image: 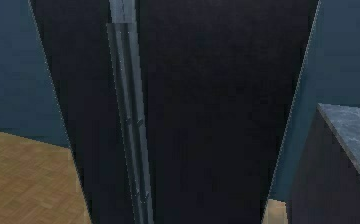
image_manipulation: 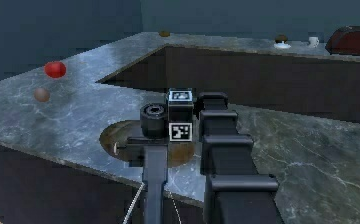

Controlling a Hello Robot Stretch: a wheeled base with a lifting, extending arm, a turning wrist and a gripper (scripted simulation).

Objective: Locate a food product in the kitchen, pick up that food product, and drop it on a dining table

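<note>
Up in the upper left of the arm side view, a red round thing [image_manipulation: 54, 69], likely the food, sits on the grey marble counter [image_manipulation: 298, 150]. A smaller brownish lump [image_manipulation: 41, 94] lies just below it in the frame. Both are well apart from my pincer [image_manipulation: 140, 146], which shows at lower centre, left of the white marker squares [image_manipulation: 179, 112] on my dark arm [image_manipulation: 228, 160]. A round brown disc [image_manipulation: 116, 138] lies on the counter right behind the pincer, so I cannot tell whether it holds anything, nor how its fingers stand. At the top right edge sits a dark red object [image_manipulation: 350, 40]. Ahead, a black fridge [image: 218, 100] with a grey handle [image: 128, 110] stands mid-frame, with blue wall [image: 18, 70] at left and wood floor [image: 28, 170] at lower left.
</note>
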